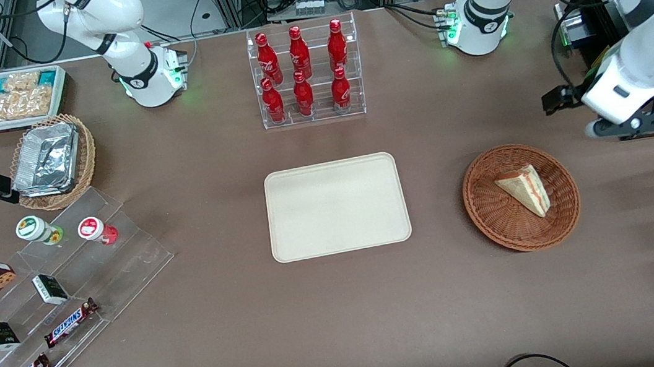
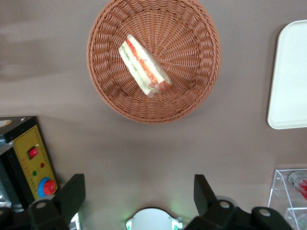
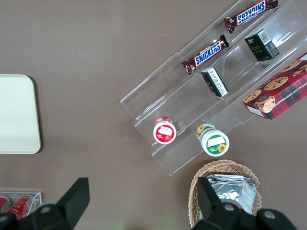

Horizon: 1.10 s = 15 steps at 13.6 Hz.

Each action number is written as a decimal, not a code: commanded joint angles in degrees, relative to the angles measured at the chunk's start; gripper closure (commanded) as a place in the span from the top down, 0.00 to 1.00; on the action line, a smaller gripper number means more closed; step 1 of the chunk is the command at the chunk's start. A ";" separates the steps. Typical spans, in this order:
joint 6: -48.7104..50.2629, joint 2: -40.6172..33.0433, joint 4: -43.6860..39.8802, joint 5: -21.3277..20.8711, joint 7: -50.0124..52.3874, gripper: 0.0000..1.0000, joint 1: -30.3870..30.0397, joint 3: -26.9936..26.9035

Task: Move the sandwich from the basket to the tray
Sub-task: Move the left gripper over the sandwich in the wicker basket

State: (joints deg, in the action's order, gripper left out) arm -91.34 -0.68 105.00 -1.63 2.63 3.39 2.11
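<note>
**A:** Your fingers [image 2: 72, 194] stand wide apart with nothing between them; the gripper [image 2: 139, 199] hangs high, short of the basket [image 2: 192, 91].

**B:** And the sandwich [image 2: 144, 67]?

**A:** It lies in the basket's middle; I'd come down astride its flat bread faces, clear of the wicker rim.

**B:** Room to move?

**A:** Bare table to the tray [image 1: 336, 207]; mind its low lip.

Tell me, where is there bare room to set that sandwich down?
The tray lies bare, with open table between it and the basket holding the sandwich. It is crowded around the acrylic steps with snacks. The open pincer hovers over table beside the basket.
</note>
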 commanded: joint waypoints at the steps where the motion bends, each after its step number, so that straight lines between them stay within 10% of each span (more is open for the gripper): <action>1: -6.89 -0.90 6.24 -0.74 0.53 1.00 -0.14 -0.17; 15: -31.08 8.15 16.64 -0.74 34.45 1.00 -0.76 -0.08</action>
State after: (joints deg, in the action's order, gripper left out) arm -120.19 6.30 121.35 -1.69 34.35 2.42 1.85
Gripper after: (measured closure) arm 0.000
